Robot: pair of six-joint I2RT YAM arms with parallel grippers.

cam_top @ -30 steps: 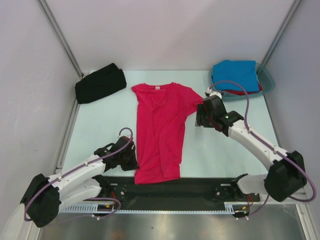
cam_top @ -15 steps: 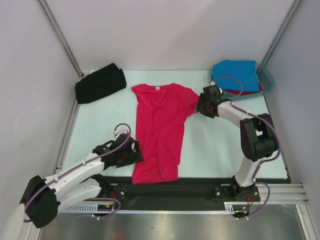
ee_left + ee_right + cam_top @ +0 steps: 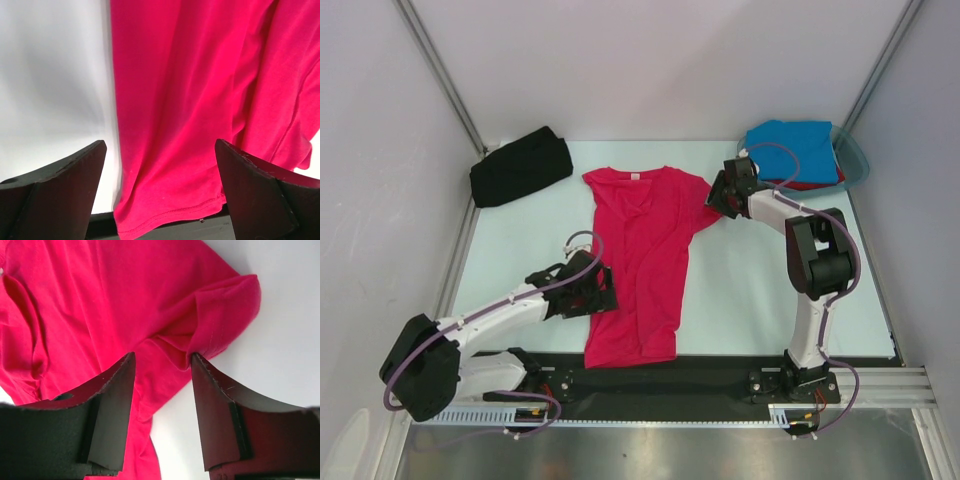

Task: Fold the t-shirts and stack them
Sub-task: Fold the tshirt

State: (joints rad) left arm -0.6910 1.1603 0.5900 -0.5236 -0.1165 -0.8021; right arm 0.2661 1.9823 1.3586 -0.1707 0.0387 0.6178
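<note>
A crimson-pink t-shirt (image 3: 645, 260) lies spread flat down the middle of the pale bench (image 3: 520, 250). Its white neck label (image 3: 633, 177) is toward the far edge and its hem (image 3: 170, 215) reaches the near edge.

The left claw (image 3: 600, 290) hovers low over the shirt's left side, near the hem. Its 2 dark fingers (image 3: 65, 170) are spread wide, one over bare bench and one over cloth, and they hold nothing.

The right claw (image 3: 720, 198) sits at the shirt's right sleeve (image 3: 225, 315), which is bunched into a rounded fold. Its fingers (image 3: 112, 390) are partly spread, with the cloth below the sleeve showing in the gap between them. The right-hand finger meets the sleeve's lower edge, and the cloth is not pinched.

A folded black t-shirt (image 3: 520, 167) rests at the far left corner of the bench, a small gap away from the pink one. At the far right corner, a bright blue t-shirt (image 3: 792, 150) lies on top of a red t-shirt (image 3: 810, 184) inside a translucent teal tub (image 3: 855, 160), just beyond the right claw.
</note>
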